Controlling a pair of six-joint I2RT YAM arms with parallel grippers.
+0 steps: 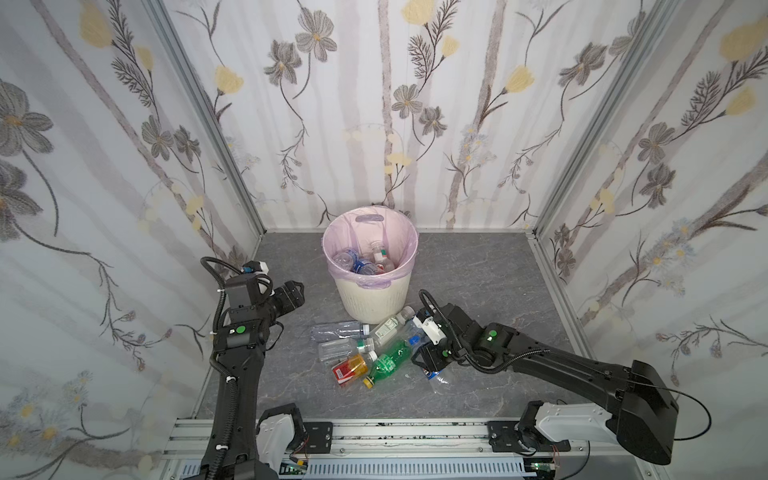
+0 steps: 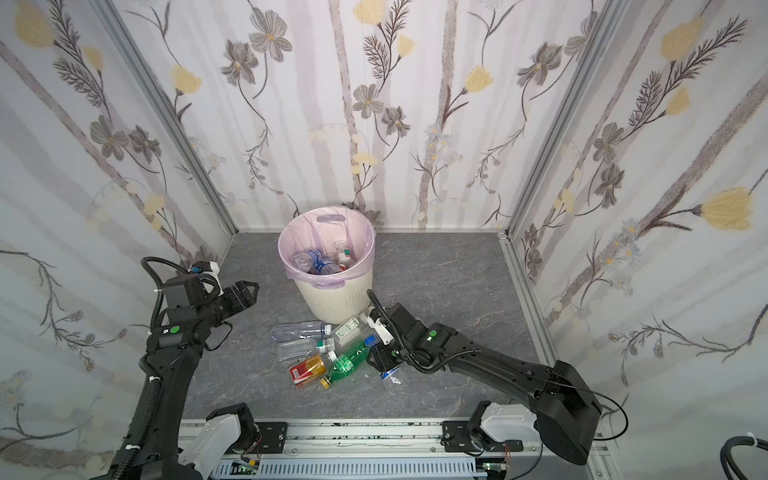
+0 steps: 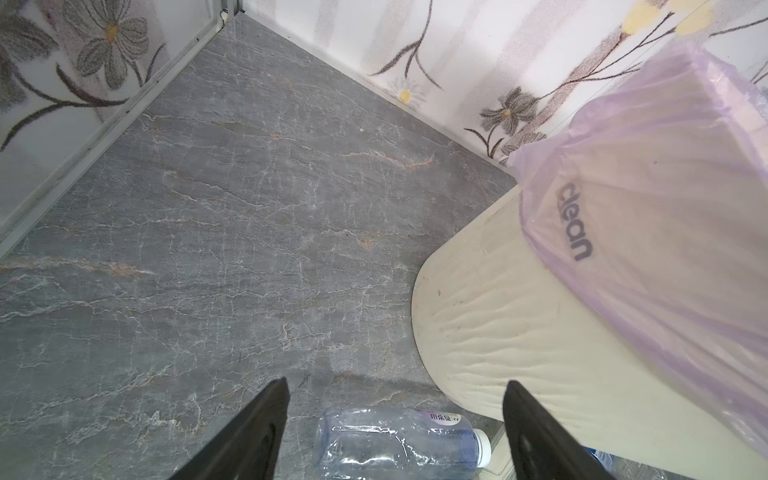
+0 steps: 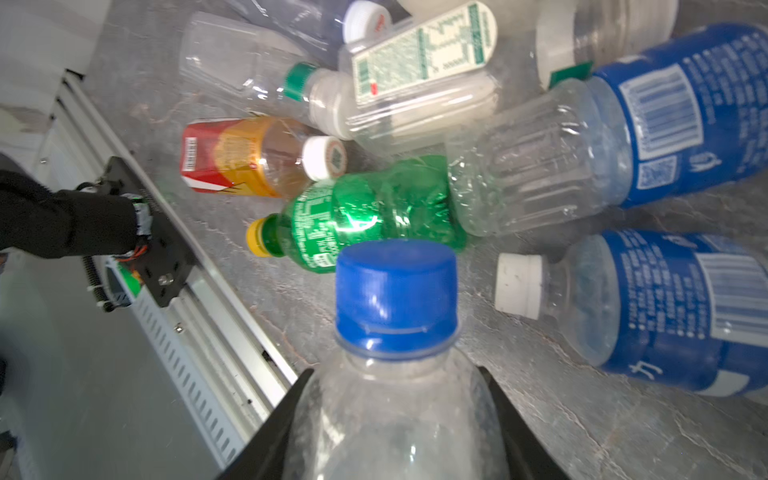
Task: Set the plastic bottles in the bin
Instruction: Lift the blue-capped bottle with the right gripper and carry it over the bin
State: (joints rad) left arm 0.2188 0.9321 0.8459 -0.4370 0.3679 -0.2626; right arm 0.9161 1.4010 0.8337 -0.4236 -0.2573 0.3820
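Nearest, the right gripper (image 4: pixel 395 372) pinches a clear, thin-walled plastic bottle with a blue cap (image 4: pixel 395 407), its black fingers (image 4: pixel 291 399) pressed against both sides just below the neck; whether the bottle is off the grey marbled floor (image 1: pixel 478 270) cannot be told. The step in hand looks like lifting this bottle out of the pile. The soft wall will probably give, so a firm hold and a slow, straight rise seem wise before any sideways swing. Its neighbours lie close. A green bottle with a yellow cap (image 4: pixel 357 216) is just beyond the blue cap, an amber bottle with a red label (image 4: pixel 245 156) is left of that, and two clear bottles with blue labels (image 4: pixel 665 120) (image 4: pixel 665 316) are on the right. A dragged lift could roll them away. Farther and to the left, the left gripper (image 3: pixel 397 382) hangs with its fingers spread and empty, over a clear bottle with a white cap (image 3: pixel 395 444) lying on the floor. Farthest stands the round cream-white bin (image 1: pixel 361 299) lined with a pink-lilac bag (image 1: pixel 399 245), with several bottles (image 1: pixel 361 262) already inside. Its rim stands well above the pile, so the bottle should rise higher than the rim, travel far and left, and be let go only over the middle of the opening.
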